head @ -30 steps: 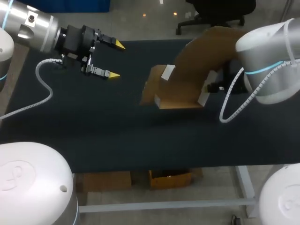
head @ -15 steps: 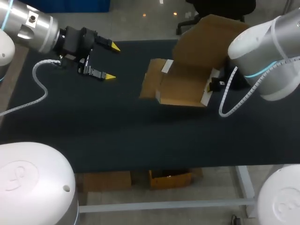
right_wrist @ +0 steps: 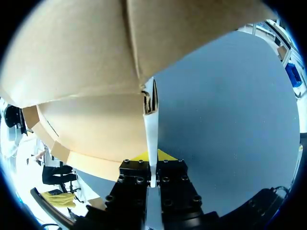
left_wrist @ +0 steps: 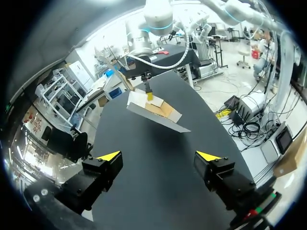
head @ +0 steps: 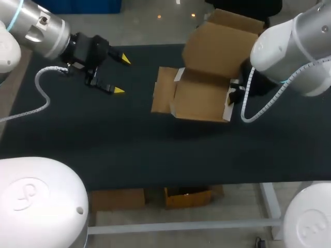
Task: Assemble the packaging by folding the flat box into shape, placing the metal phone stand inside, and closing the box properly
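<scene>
Box (head: 199,98) wider open than before, in tight right fingers (right_wrist: 165,155) (left fingers (left_wrist: 109,156) wide, empty)

We see a brown box (head: 201,98) with white edges on our black table (head: 129,144). Our left gripper (head: 122,75) is black with yellow tips (the right gripper (right_wrist: 152,155) too). The left arm (head: 36,28) is silver.

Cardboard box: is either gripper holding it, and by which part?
The right gripper is shut on the cardboard box, pinching the thin edge of one side panel. The left gripper is open, holding nothing.
</scene>
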### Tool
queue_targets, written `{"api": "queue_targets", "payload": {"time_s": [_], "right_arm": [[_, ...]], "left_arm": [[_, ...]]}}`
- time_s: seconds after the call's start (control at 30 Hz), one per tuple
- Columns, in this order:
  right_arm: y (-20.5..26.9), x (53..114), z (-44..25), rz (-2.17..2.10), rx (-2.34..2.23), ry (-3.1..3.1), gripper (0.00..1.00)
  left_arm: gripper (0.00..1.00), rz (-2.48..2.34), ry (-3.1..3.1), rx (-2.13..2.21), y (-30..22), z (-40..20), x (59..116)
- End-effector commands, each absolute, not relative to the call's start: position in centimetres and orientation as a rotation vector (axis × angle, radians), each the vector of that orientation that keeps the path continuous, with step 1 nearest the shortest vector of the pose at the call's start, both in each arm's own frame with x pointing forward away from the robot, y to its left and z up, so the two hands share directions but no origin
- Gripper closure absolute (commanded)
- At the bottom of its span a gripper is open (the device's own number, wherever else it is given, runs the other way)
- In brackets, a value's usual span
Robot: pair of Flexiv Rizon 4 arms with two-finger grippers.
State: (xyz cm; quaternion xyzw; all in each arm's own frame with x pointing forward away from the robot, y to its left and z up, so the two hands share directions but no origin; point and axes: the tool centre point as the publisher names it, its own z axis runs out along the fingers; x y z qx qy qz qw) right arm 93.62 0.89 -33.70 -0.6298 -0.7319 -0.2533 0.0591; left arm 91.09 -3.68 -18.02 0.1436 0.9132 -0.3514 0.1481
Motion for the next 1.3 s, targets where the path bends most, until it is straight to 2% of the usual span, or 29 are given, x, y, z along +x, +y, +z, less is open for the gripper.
{"api": "queue_targets", "payload": {"time_s": [0.03,0.43,0.93,1.3], "right_arm": [[1.3,93.6,-33.4,-0.374,-1.809,-2.208,1.0],[0.8,91.6,-34.1,-0.133,-1.852,-2.113,1.0],[0.8,91.6,-34.1,-0.133,-1.852,-2.113,1.0],[3.5,91.3,-34.4,0.08,-1.916,-2.067,1.0]], "left_arm": [[0.0,-0.988,2.646,0.398,-3.7,-18.4,91.4],[0.0,-0.957,2.682,0.39,-2.9,-19.3,91.4],[0.0,-0.957,2.682,0.39,-2.9,-19.3,91.4],[0.0,-0.957,2.682,0.39,-2.9,-19.3,91.4]]}}
